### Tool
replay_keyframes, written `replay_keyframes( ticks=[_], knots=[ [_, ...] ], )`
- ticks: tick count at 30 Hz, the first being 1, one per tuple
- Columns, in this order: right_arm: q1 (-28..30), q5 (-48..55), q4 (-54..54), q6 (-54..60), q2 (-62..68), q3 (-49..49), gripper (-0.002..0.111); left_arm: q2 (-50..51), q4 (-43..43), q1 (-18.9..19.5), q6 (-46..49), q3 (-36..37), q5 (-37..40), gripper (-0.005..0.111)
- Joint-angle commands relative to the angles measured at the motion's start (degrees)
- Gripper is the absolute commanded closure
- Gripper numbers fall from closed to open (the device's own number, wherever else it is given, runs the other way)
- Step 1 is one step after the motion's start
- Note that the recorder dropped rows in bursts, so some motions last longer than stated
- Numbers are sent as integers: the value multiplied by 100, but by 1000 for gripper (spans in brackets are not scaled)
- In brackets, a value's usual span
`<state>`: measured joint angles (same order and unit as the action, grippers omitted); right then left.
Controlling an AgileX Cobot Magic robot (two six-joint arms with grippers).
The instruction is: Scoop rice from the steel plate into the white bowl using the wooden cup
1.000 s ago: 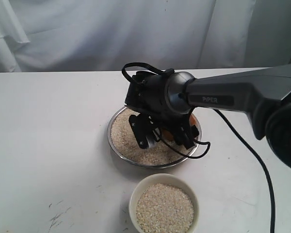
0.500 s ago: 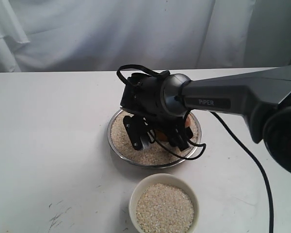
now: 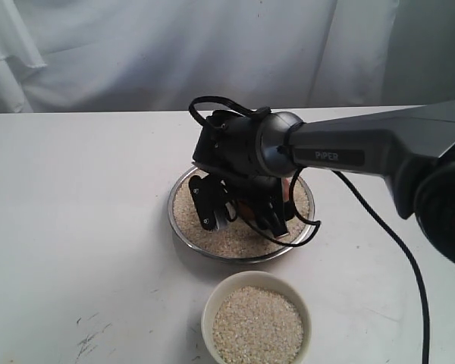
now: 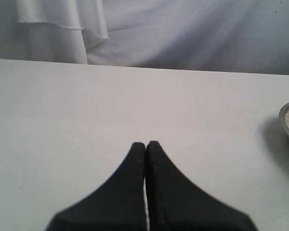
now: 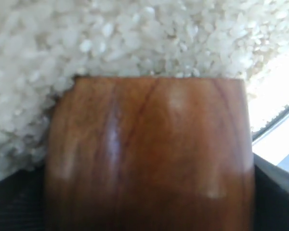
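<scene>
Right gripper [image 3: 243, 218], clamped on the wooden cup [image 5: 149, 154], has shifted across the steel plate [image 3: 235, 258], mouth into rice [image 5: 135, 38] (scoop probably filling).

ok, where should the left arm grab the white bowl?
Probably pinch the thick rim of the white bowl from above, on its left side in the exterior view. It sits upright, its rice lies just below the rim, and that side is farthest from the right gripper holding the wooden cup over the steel plate. The left gripper is shut; open it first.
</scene>
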<state>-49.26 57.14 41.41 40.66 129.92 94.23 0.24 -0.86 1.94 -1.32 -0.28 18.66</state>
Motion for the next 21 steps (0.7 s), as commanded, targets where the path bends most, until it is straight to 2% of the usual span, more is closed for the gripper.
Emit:
replay_keyframes(
  ticks=[1, 10, 21],
  knots=[
    [164, -298, -113, -150, -34, 37, 108, -24, 6, -15, -3, 28, -39, 107],
    [389, -876, -447, -164, -99, 37, 108, -24, 6, -15, -3, 28, -39, 107],
    [755, -1109, -1447, -9, -105, 304, 108, -24, 6, -15, -3, 28, -39, 107]
  ],
)
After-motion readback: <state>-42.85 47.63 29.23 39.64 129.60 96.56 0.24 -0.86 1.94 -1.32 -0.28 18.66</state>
